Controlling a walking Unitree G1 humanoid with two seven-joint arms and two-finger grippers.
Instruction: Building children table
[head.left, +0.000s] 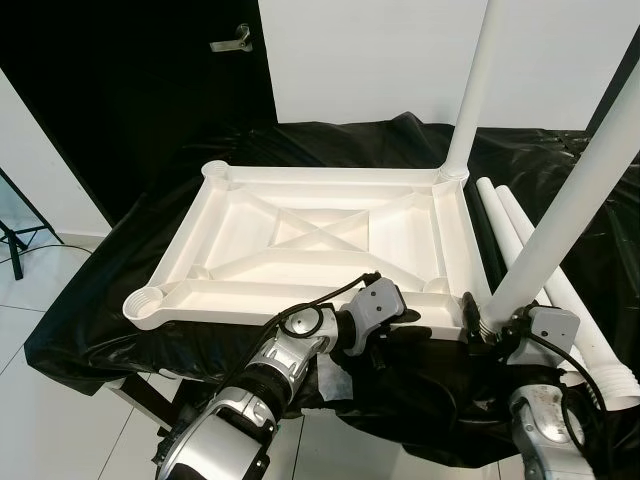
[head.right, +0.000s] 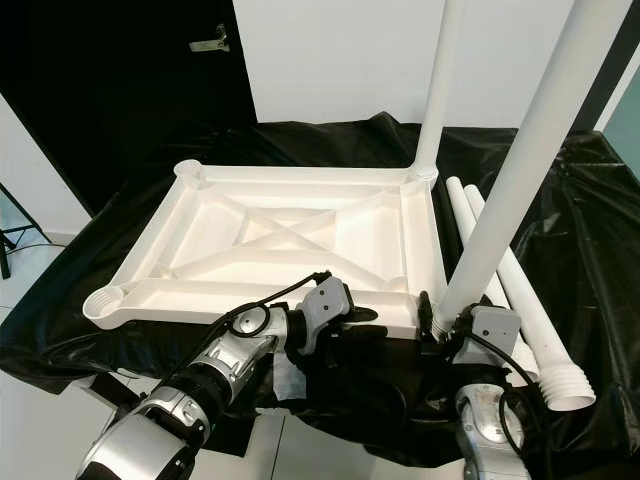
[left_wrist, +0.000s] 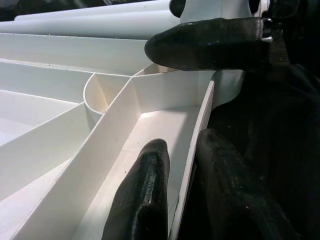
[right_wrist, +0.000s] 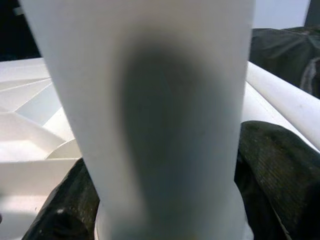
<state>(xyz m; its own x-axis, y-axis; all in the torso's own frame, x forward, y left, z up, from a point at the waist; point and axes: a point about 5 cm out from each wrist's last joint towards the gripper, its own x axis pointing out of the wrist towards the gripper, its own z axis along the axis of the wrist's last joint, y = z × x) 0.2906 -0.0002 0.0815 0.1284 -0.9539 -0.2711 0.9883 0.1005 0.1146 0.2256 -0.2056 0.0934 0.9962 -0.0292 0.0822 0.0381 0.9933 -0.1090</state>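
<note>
White tabletop (head.left: 320, 240) lies upside down on the black cloth (head.left: 120, 260) of the worktop, with one leg (head.left: 478, 90) standing in its far right corner. Right gripper (head.left: 490, 325) is clenched around a second leg (head.left: 570, 190) at the near right corner. Left gripper (left_wrist: 182, 200) pinches the tabletop's near edge, and two spare legs (head.left: 530, 270) lie along the right side.

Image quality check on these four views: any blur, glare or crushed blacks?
Head views: sharp, evenly lit; the black cloth loses detail in dark folds, and the white tabletop is bright but its ribs stay readable. Left wrist view: the left pincer is soft and close, the tabletop rim sharper. Right wrist view: the table leg is too close, blurred, with a dark shadow patch at its centre.
</note>
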